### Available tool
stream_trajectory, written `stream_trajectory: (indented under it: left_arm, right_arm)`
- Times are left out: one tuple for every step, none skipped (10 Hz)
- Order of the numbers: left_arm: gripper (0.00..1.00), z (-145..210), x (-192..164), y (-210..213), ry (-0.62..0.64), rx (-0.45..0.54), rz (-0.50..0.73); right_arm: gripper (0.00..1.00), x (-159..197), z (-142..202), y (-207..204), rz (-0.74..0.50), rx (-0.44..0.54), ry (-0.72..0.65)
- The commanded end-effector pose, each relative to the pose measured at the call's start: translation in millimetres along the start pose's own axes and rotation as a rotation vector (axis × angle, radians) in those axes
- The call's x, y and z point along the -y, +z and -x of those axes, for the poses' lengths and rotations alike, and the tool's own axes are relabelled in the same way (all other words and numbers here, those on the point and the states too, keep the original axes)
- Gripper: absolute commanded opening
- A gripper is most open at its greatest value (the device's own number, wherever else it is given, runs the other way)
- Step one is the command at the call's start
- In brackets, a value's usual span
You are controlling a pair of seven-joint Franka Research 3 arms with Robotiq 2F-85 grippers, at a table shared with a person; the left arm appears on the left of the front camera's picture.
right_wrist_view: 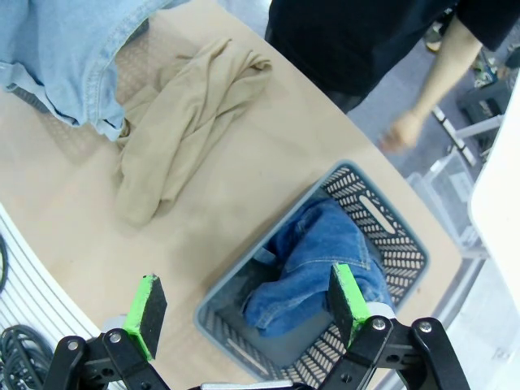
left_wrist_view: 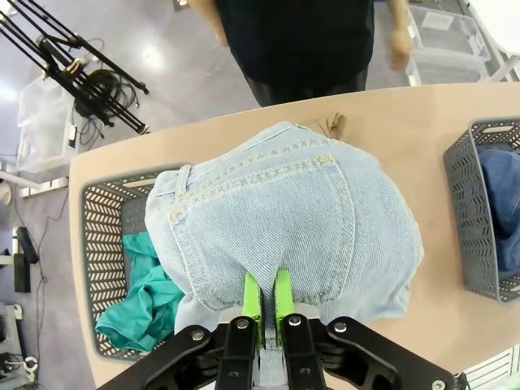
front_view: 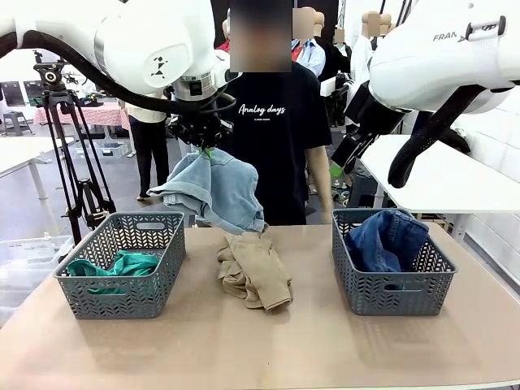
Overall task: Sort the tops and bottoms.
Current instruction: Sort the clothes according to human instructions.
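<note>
Overhead, left end effector (left_wrist_view: 266, 279) pinches pale shorts (left_wrist_view: 276, 195); left basket (front_view: 122, 302) holds teal top (front_view: 122, 266), right basket (front_view: 390, 297) dark shorts (front_view: 388, 240).

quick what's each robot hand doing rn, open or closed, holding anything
Left hand: closed on the pale denim shorts, held up off the table.
Right hand: open, holding nothing, above the basket with the dark blue shorts.

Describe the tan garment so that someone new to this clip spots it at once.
On the table, between the left basket and the right basket, both grey, lies the tan top, crumpled on the bare surface. It sits below the pale shorts hanging from the left pincer. It alone is neither in a basket nor held.
</note>
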State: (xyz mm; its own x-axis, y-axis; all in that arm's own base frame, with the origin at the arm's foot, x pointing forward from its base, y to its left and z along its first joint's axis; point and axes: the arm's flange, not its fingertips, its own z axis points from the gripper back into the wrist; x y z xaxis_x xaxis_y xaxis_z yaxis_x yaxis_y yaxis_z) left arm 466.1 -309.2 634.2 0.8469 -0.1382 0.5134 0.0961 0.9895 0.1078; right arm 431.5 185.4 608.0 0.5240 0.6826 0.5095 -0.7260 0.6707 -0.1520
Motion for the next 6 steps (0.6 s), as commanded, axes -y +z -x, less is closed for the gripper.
stream_trajectory:
  left_arm:
    - [0.00,-1.6,-4.4,4.4,0.000,0.010,-0.005]
    - [0.00,-1.6,-4.4,4.4,0.000,0.010,-0.005]
    - [0.00,-1.6,-4.4,4.4,0.000,0.010,-0.005]
    - [0.00,-1.6,-4.4,4.4,0.000,0.010,-0.005]
    - [0.00,-1.6,-4.4,4.4,0.000,0.010,-0.005]
    - [0.00,-1.6,-4.4,4.4,0.000,0.010,-0.005]
  right_arm:
    - [1.00,-0.9,0.3,0.0,0.004,-0.005,-0.002]
    - [1.00,-0.9,0.3,0.0,0.004,-0.005,-0.002]
    - [1.00,-0.9,0.3,0.0,0.004,-0.005,-0.002]
    - [1.00,-0.9,0.3,0.0,0.004,-0.005,-0.002]
    - [1.00,-0.9,0.3,0.0,0.004,-0.005,-0.002]
    - [1.00,-0.9,0.3,0.0,0.004,-0.005,-0.002]
